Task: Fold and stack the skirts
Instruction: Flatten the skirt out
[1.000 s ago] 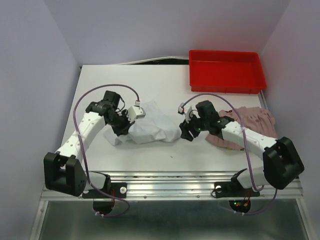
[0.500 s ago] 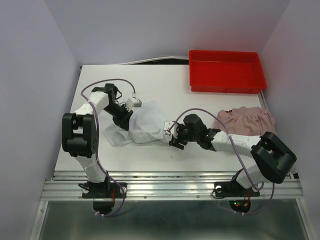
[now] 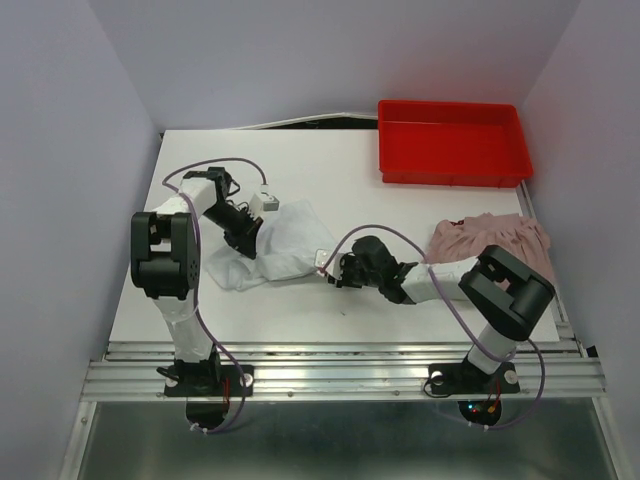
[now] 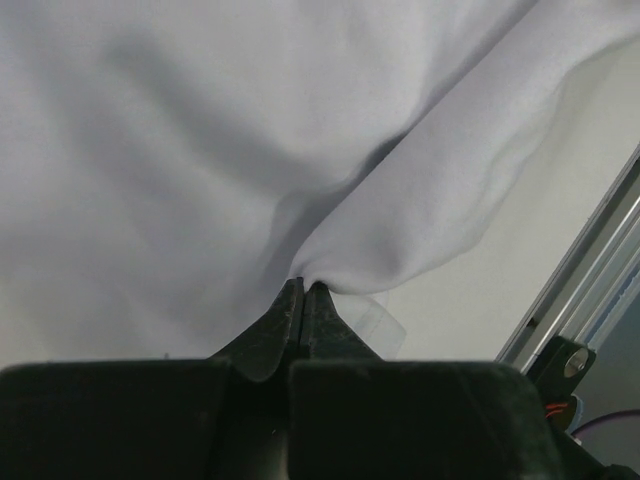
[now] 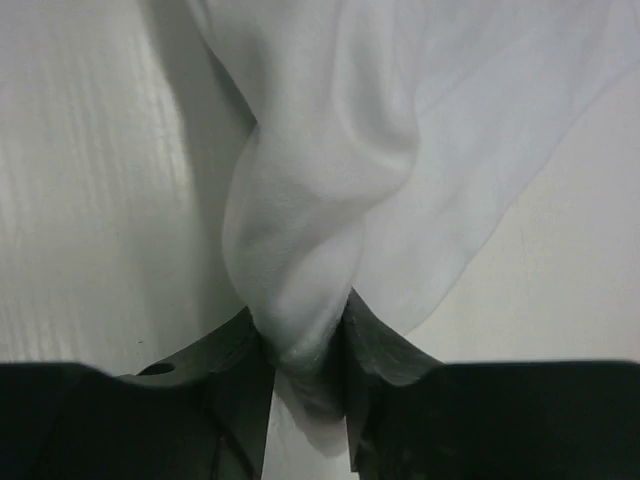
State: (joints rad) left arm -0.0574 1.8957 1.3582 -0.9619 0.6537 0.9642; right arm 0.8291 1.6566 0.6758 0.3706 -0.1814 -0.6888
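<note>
The pale grey-white skirt [image 3: 285, 245] lies rumpled on the table left of centre. My left gripper [image 3: 246, 242] sits at its left side, and in the left wrist view the jaws [image 4: 303, 288] are shut on a thin fold of that white skirt [image 4: 300, 150]. My right gripper [image 3: 334, 268] reaches low across the table to the skirt's right edge. In the right wrist view it [image 5: 305, 345] pinches a thick bunched fold of the white skirt [image 5: 330, 150]. The dusty pink skirt [image 3: 495, 240] lies at the right, partly under the right arm.
A red plastic tray [image 3: 452, 140] stands at the back right. The white table [image 3: 330, 170] is walled by pale panels on three sides. A metal rail [image 3: 350, 360] runs along the near edge and shows in the left wrist view [image 4: 585, 280]. Purple cables loop over both arms.
My right gripper has come down and a little left onto the white skirt's right edge and closed on it. The left arm folded back, still holding the cloth.
</note>
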